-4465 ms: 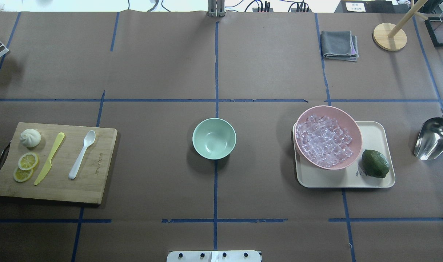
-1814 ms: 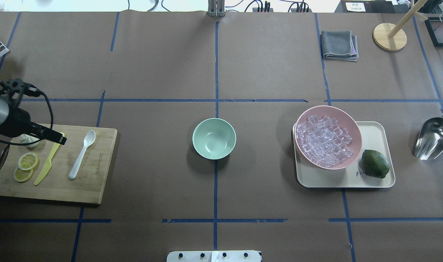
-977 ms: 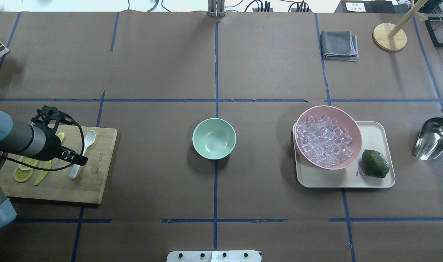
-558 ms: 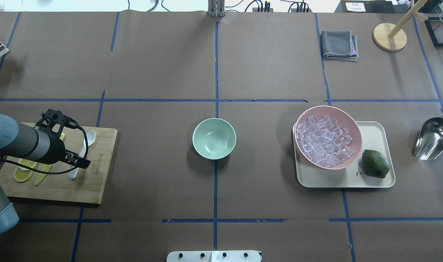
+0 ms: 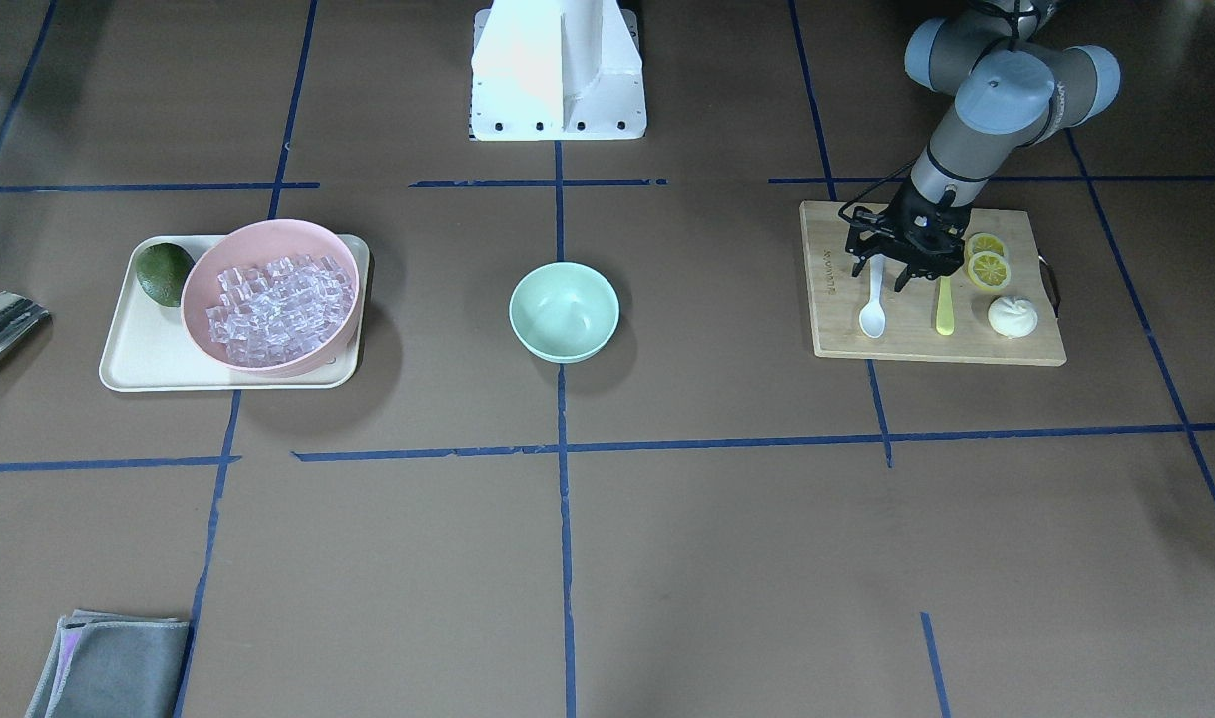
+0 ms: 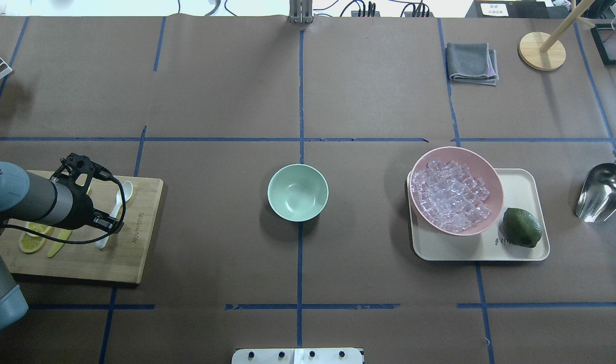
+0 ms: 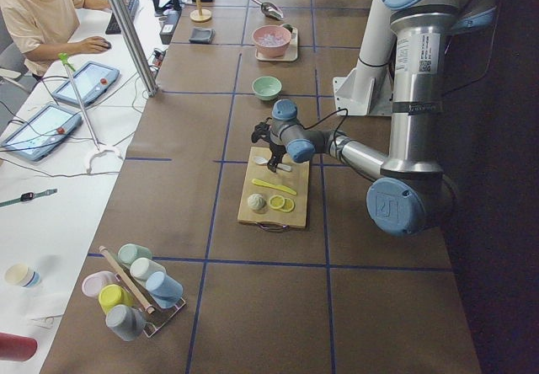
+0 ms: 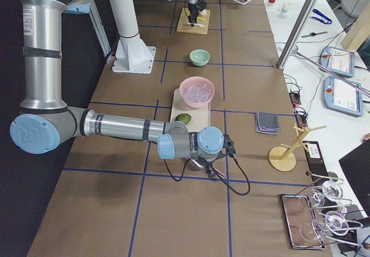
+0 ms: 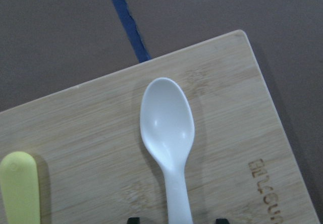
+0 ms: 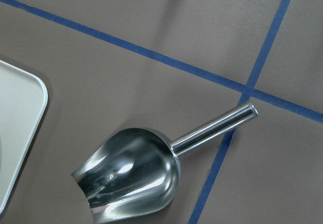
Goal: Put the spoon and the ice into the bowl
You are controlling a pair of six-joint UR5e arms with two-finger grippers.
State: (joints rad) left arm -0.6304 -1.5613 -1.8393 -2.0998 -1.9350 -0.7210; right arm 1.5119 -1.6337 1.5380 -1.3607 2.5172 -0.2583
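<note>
left gripper (image 5: 878, 275): low over the cutting board (image 6: 136, 255), jaws apart, a fingertip (image 9: 133, 221) on either side of the spoon's handle in the left wrist view; not closed on it, nothing held.

spoon (image 6: 127, 190): flat on the cutting board, scoop end pointing away from the robot, alongside the yellow-green knife (image 5: 945, 305); same spot and angle as 4.5 s ago.

change at the board: no arm in the overhead view 4.5 s ago. At 1.8 s ago the left gripper sat over the knife and the bun (image 5: 1012, 316). By 1.0 s ago it had crossed to the spoon's handle — since 0.6 s ago only a slight shift there. Lemon slices (image 5: 988, 265) partly covered by the arm in the overhead view.

bowl (image 6: 298, 192): empty, upright at the middle of the table (image 6: 212, 91) on a blue tape line, well apart from board and tray; unmoved.

ice (image 6: 449, 195): heaped in the pink bowl (image 6: 459, 150), which stands on the tray (image 6: 521, 178) beside the avocado (image 6: 522, 227); none elsewhere, heap as before.

right gripper (image 8: 203, 166): seen only in the exterior right view — cannot tell whether open or closed.

metal scoop (image 10: 131, 179): lying on the table just beside the tray's corner, directly under the right wrist camera; as in the earlier overhead views.
</note>
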